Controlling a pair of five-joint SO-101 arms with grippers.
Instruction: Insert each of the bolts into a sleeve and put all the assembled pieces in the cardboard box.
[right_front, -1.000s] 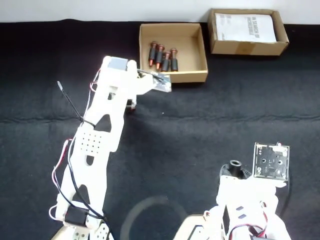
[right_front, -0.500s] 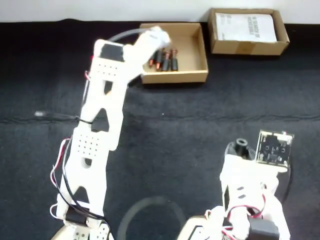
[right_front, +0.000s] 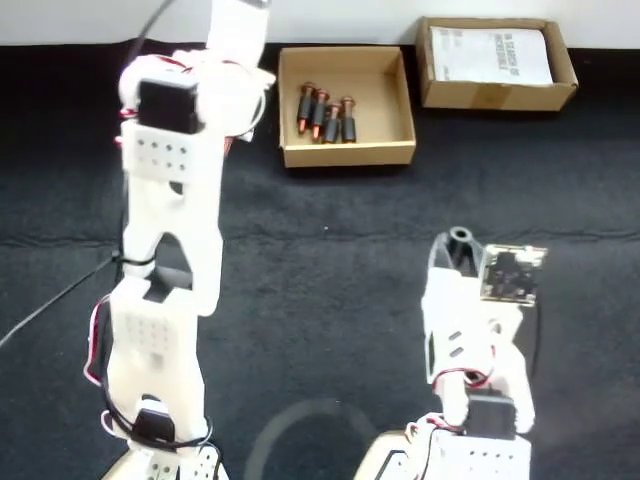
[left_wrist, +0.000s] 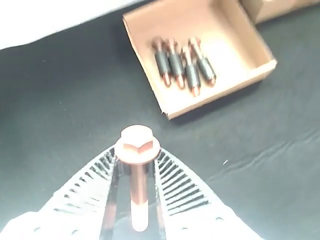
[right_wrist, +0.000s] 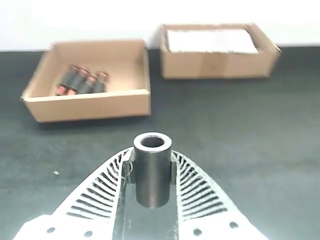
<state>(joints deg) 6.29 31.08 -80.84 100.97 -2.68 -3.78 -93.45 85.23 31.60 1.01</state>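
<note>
Nearest on the black-covered bench (right_front: 330, 300), the right arm (right_front: 470, 340) stands at the near right edge. Its wrist view looks along the right pincer (right_wrist: 151, 155), whose ribbed fingers (right_wrist: 197, 187) are clenched on the sides of a dark grey sleeve (right_wrist: 152, 175). The sleeve's long axis runs across the fingers, and its open bore is at the upper end, facing up. In the high view the sleeve (right_front: 459, 238) reads as a dark ring facing upward at the top of that arm, so it stands close to upright above the bench.

The left arm (right_front: 165, 250) rises from the near left corner and stretches far up the left side. Its wrist view shows the left pincer (left_wrist: 136, 156) grasping a copper bolt (left_wrist: 138, 190). The shank lies crosswise between the two fingers, and the flanged hex head sits just above the fingertips, on the wrist camera's side. The bolt is held in the air over the bench, short of the box.

Farther off, at the far edge, sits the cardboard box (right_front: 348, 154) with four assembled pieces (right_front: 325, 113) lying side by side inside it. The high view shows their long axes running near to far, with the copper heads toward the far wall. The right wrist view looks low over the box's near wall, with the pieces showing just above it. Just beside it on the right is a second box (right_front: 497, 95) holding a printed sheet (right_front: 490, 52).
</note>
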